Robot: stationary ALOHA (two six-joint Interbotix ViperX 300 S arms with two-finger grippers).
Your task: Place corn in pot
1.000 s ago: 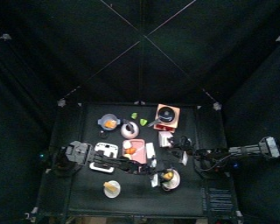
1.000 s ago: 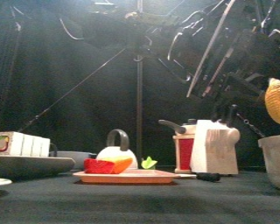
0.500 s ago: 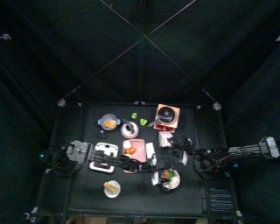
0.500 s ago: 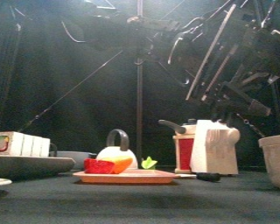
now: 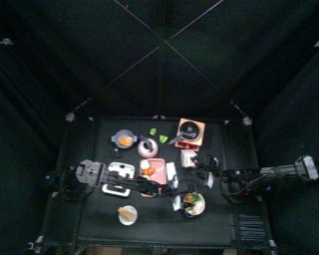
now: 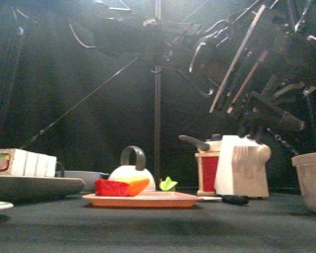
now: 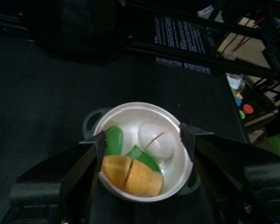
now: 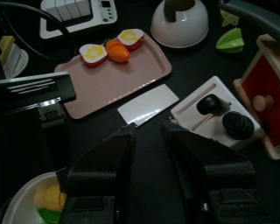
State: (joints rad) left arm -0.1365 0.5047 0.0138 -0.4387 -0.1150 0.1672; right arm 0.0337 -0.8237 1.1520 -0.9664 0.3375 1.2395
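Observation:
The corn (image 7: 133,175), yellow and ridged, lies inside the white pot (image 7: 119,118) next to a green piece and a white round piece. My left gripper (image 7: 143,144) hangs right above the pot, open and empty, one jaw on each side of the pot. In the top view the pot (image 5: 191,203) stands near the table's front. In the front view the pot (image 6: 314,183) shows at the far right and the corn is hidden inside it. My right gripper (image 8: 149,149) is open and empty above a white card (image 8: 149,105), beside the pot (image 8: 25,203).
A pink tray (image 8: 95,83) holds egg halves and an orange piece. A white kettle (image 8: 184,22), a lime (image 8: 230,39), a red box (image 8: 265,96) and a white block stand behind it. In the front view a white block (image 6: 240,166) stands left of the pot.
One second ago the corn hung in a gripper above the pot at the front view's right. It has since been let go and now lies in the pot.

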